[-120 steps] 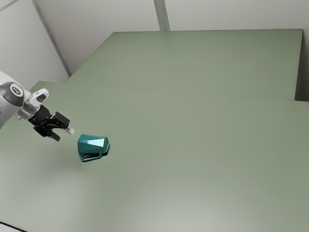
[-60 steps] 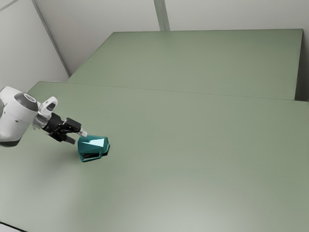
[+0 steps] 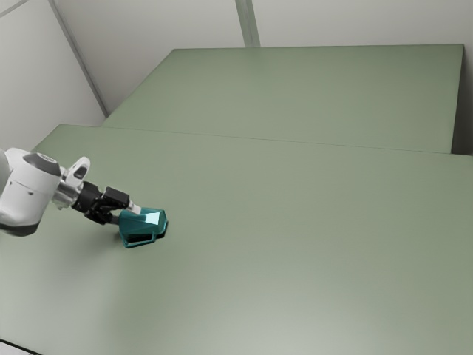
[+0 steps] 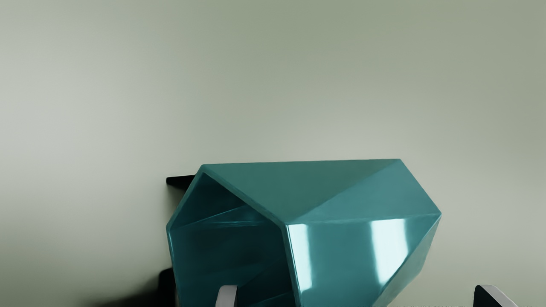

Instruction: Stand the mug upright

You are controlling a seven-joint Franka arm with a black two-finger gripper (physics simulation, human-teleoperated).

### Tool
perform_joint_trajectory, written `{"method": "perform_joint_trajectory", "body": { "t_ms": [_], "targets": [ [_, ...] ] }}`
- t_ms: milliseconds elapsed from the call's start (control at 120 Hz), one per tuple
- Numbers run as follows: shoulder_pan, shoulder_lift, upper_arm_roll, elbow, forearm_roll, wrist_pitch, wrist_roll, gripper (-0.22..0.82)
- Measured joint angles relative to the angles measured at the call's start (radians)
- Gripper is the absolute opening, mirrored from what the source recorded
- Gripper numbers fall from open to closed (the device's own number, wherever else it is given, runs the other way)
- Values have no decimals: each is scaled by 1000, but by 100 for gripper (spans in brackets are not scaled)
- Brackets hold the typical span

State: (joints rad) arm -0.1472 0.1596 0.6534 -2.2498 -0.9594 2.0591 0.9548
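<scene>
The gripper (image 3: 126, 214) is at the mug's near end in the exterior view, one fingertip overlapping its upper edge and the other by its left end. The teal faceted mug (image 3: 148, 220) lies on its side on the green table, its handle toward that view's bottom. In the wrist view the gripper (image 4: 358, 296) is open, its fingers wide apart. One fingertip shows against the open mouth of the mug (image 4: 341, 251); whether it is inside cannot be told. The other fingertip stands apart from the mug, past its closed end.
The green table surface (image 3: 295, 244) stretches away to the exterior view's right. Behind it is another green panel (image 3: 295, 96), with pale walls beyond. The white arm reaches in from the exterior view's left.
My hand has moved toward the exterior view's right and slightly down that picture, from apart from the mug to overlapping its end. The mug has not visibly moved.
</scene>
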Motion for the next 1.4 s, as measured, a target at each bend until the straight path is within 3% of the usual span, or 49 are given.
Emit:
{"method": "perform_joint_trajectory", "body": {
  "t_ms": [542,1400],
  "targets": [
    [24,19,0,-7,-38,-45,50,59],
    [34,25,0,-22,-109,-94,123,9]
  ]
}}
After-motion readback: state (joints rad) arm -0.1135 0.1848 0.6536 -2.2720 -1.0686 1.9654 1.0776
